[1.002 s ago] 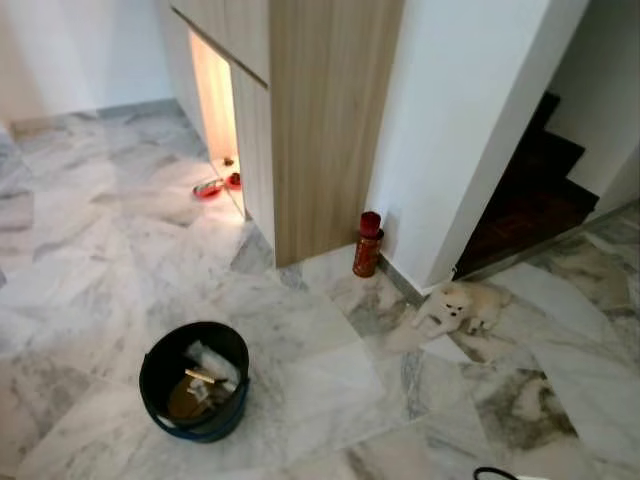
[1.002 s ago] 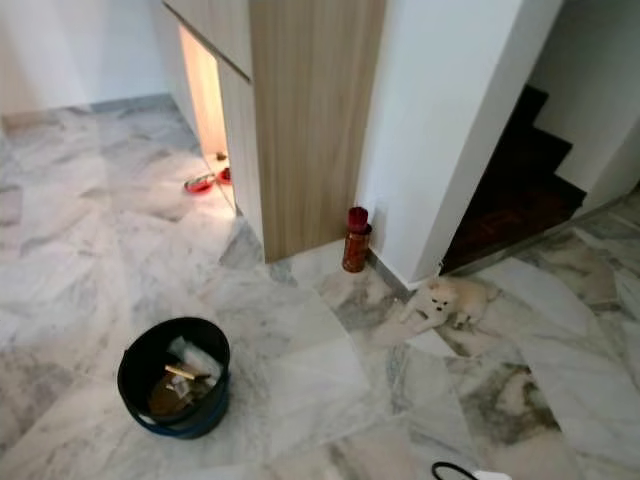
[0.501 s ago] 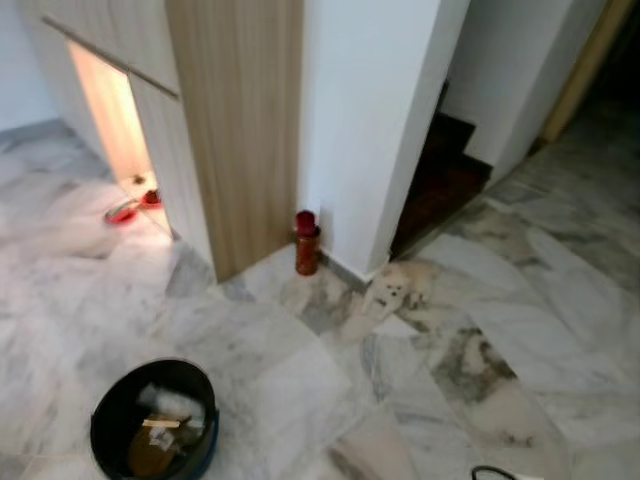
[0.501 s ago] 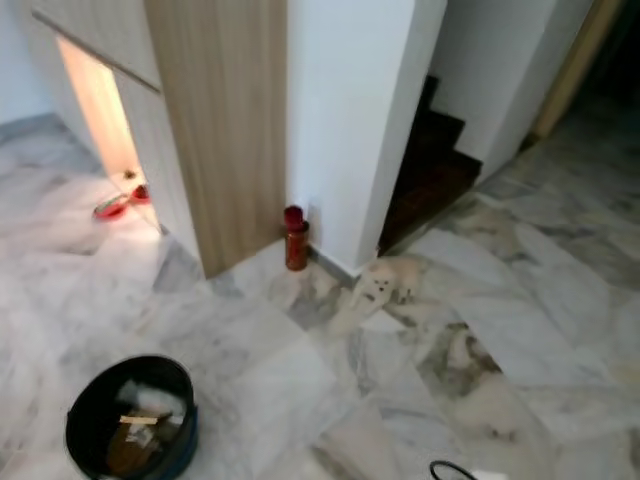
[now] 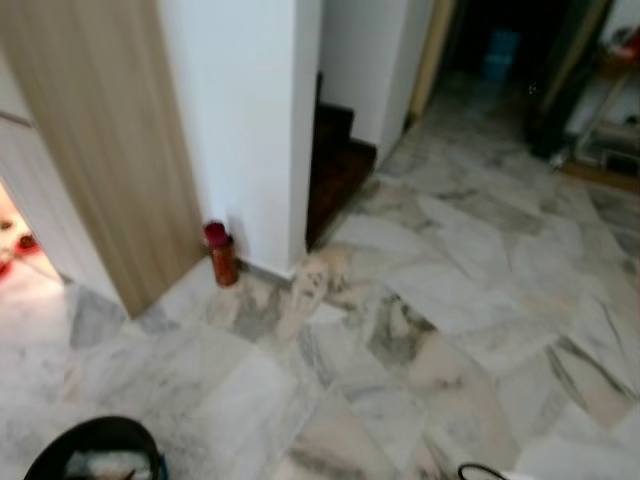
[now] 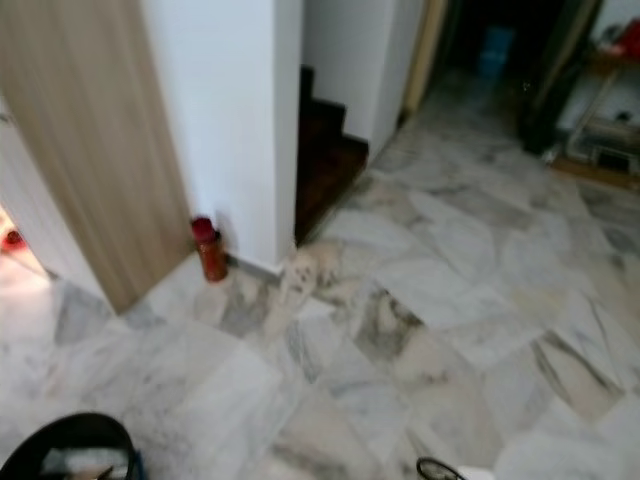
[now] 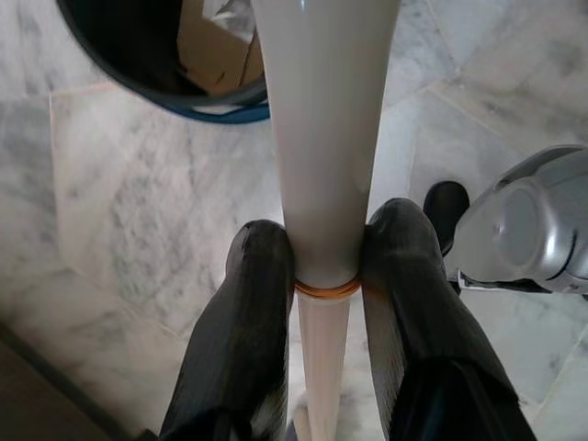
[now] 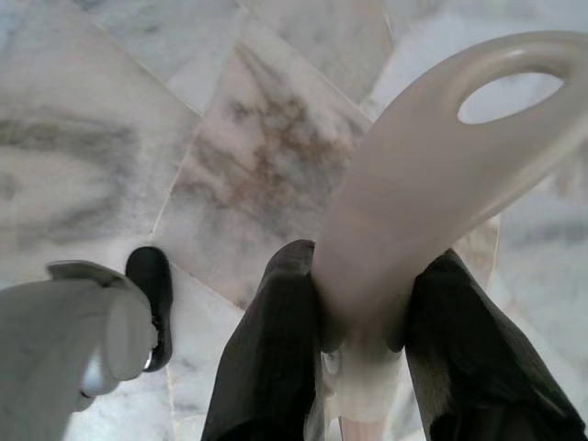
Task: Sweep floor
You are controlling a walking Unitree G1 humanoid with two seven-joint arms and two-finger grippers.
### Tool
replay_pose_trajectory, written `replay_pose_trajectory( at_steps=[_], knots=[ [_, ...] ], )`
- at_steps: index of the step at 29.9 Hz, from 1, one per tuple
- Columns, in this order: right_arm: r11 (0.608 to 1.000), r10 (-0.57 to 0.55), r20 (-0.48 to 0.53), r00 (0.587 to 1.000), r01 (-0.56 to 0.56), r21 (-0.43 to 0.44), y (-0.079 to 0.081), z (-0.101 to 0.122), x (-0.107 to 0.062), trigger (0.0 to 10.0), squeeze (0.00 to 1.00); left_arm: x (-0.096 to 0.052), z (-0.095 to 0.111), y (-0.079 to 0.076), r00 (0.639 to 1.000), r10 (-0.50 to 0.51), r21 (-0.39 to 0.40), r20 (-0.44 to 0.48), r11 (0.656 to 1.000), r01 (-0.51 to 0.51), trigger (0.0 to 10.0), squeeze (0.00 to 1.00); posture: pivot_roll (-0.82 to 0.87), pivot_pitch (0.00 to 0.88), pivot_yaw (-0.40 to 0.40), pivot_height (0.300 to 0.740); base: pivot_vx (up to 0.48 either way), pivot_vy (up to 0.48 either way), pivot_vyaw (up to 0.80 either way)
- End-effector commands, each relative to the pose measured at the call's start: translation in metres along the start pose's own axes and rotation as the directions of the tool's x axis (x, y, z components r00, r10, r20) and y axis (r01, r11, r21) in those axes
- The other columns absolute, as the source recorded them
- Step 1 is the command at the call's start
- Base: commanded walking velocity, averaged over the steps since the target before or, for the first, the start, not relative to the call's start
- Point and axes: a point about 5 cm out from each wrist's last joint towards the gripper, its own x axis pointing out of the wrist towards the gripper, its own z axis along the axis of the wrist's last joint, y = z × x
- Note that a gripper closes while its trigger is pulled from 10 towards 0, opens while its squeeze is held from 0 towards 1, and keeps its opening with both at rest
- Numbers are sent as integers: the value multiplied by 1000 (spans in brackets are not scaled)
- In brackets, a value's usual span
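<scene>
Our left hand is clamped on a white pole; our right hand grips a looped handle; black bucket at seven o'clock.

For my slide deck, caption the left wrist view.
Left tool clamps a white handle above marble floor, black bucket ahead.

— How did the head views look?

— Both were smeared with motion blur. The marble floor was evenly lit, with a warm glow at the cabinet opening, while the doorway at the far end stayed dim.

— And the wrist views?

— Sharper and bright. The pale handle carried soft glare, and the black fingers up close were slightly out of focus.
</scene>
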Motion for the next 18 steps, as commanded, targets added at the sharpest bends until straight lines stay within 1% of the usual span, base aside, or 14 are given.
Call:
replay_pose_trajectory(
  at_steps=[1, 18],
  knots=[
    [999, -3, -16, 1000, 4, 39, -2, -3, 0, 10000, 0, 2, 5, -2, 1000, -10, 30, 13, 999, 10, 10000, 0, 39, 0, 1, 740, 0, 0, -800],
    [999, -9, -9, 1000, 9, 43, -2, -1, 0, 10000, 0, 2, 7, -3, 1000, -14, 31, 21, 999, 13, 10000, 0, 41, 0, -12, 740, 0, 0, -790]
  ],
)
